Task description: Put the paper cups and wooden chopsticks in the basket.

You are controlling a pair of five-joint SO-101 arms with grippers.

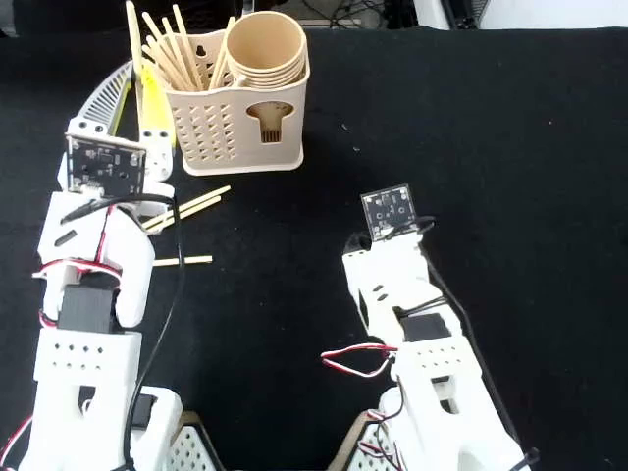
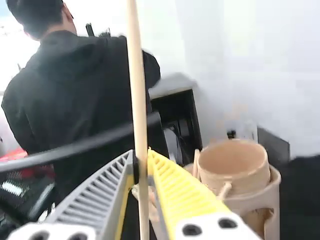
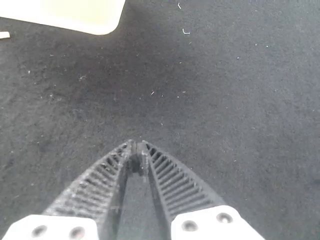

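A beige perforated basket (image 1: 240, 137) stands at the back left. Several wooden chopsticks (image 1: 177, 54) fill its left compartment, and stacked paper cups (image 1: 265, 49) sit in its right one. My left gripper (image 1: 137, 71), just left of the basket, is shut on one upright chopstick (image 1: 131, 34). The left wrist view shows that chopstick (image 2: 134, 75) pinched between the grey and yellow fingers (image 2: 170, 185), with the cups (image 2: 232, 160) and the basket (image 2: 260, 200) beyond. Loose chopsticks (image 1: 188, 206) lie on the black cloth, one more (image 1: 183, 261) nearer. My right gripper (image 3: 137, 150) is shut on nothing.
The right arm (image 1: 397, 275) is at mid-table over bare black cloth, right of the basket's corner (image 3: 75, 12). A chopstick end (image 3: 4, 35) shows beside that corner. The left arm (image 1: 93, 275) runs along the left edge, partly over the loose chopsticks.
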